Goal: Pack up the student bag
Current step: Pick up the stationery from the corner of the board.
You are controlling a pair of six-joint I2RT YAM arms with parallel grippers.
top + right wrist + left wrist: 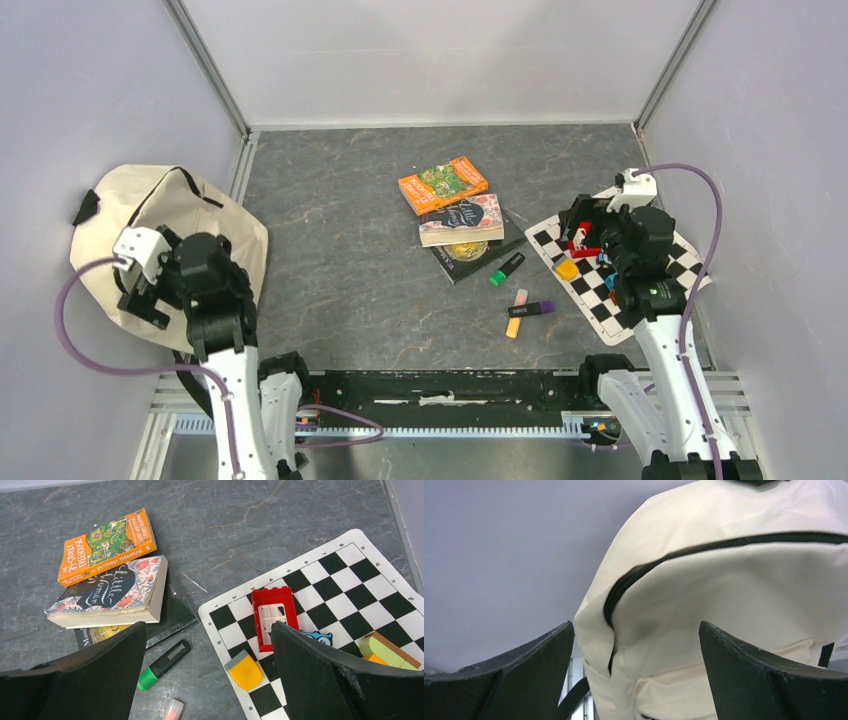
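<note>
Cream fabric with black trim: student bag, slumped at the left edge of the counter against the pale wall, straight ahead of the left claw and very near it. Left claw spread wide, holding nothing. Seen from its wrist, between the fingers, only bag, with the zipper arcing crosswise; hard to tell whether zipped or parted. Plainly the nearer arm for the bag. Right claw likewise wide open and empty, poised over the chess mat, well apart from the bag, with books and highlighters between. Dark marbled slab, flat; walled on three sides, with scant room to the bag's left.
</note>
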